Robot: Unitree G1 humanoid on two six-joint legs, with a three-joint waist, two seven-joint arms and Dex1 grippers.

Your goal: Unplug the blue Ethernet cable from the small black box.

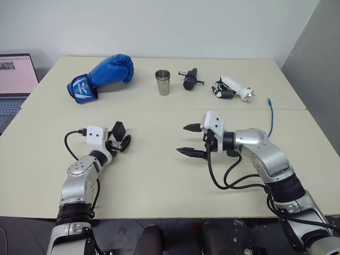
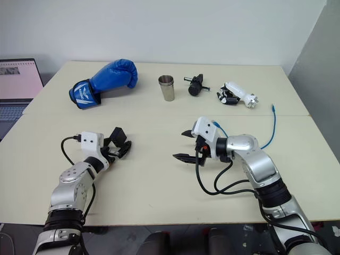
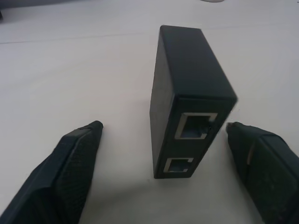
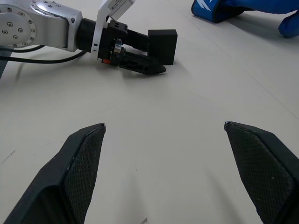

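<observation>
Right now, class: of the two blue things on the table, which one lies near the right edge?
The blue Ethernet cable, a thin cord at the table's right edge; the blue boxing glove is bulky and lies far left.

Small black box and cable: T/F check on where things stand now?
1. The small black box has both ports empty. True.
2. The left gripper is clamped on the box. False: its fingers stand apart, the box between them on the table.
3. The blue Ethernet cable lies by the robot's right arm. True.
4. The right gripper holds the cable's plug. False: it is open and empty.
5. The metal cup lies tipped over. False: it stands upright.
</observation>
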